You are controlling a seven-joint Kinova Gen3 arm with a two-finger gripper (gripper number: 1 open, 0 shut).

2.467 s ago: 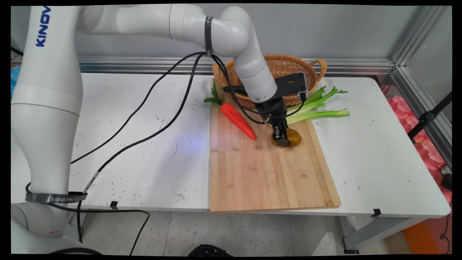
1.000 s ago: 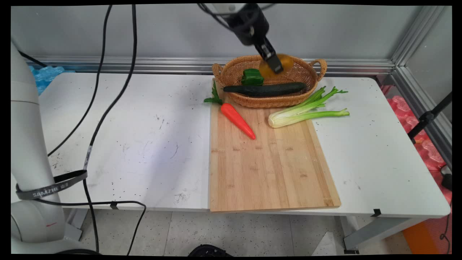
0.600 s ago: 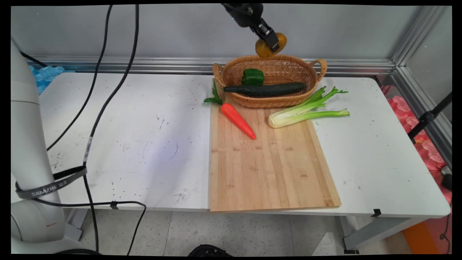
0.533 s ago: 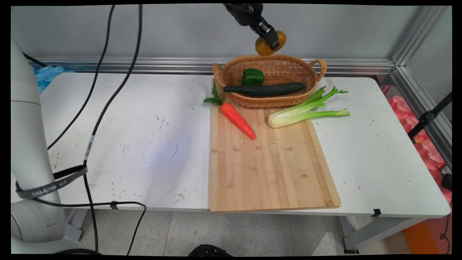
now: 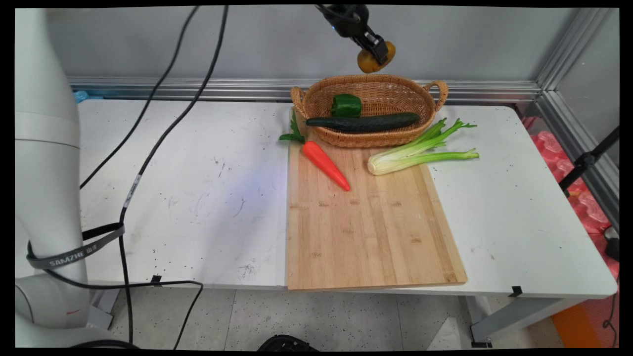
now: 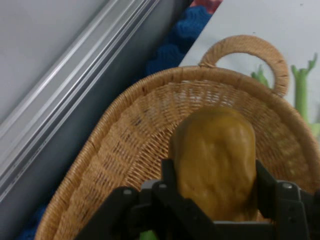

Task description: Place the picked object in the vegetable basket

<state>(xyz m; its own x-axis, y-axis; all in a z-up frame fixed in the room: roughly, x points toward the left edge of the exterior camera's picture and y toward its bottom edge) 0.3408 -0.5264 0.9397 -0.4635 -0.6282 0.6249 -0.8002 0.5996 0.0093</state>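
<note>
My gripper (image 5: 377,52) hangs at the top of the main view, shut on a brownish-yellow potato (image 5: 370,61). It is held in the air above the back of a wicker basket (image 5: 430,106). In the hand view the potato (image 6: 215,160) sits between the two black fingers (image 6: 167,175), with the basket's woven wall (image 6: 130,145) and one handle (image 6: 245,45) below it. A green pepper (image 5: 346,105) and a dark cucumber (image 5: 363,122) lie in the basket.
A wooden cutting board (image 5: 366,232) lies in front of the basket. On it rest an orange carrot (image 5: 325,164) and the base of a celery stalk (image 5: 420,153). Black cables (image 5: 148,143) hang at the left over the white table (image 5: 188,188).
The gripper lifted the potato off the cutting board and carried it up and back over the basket. In the last half second it drifted slightly right.
</note>
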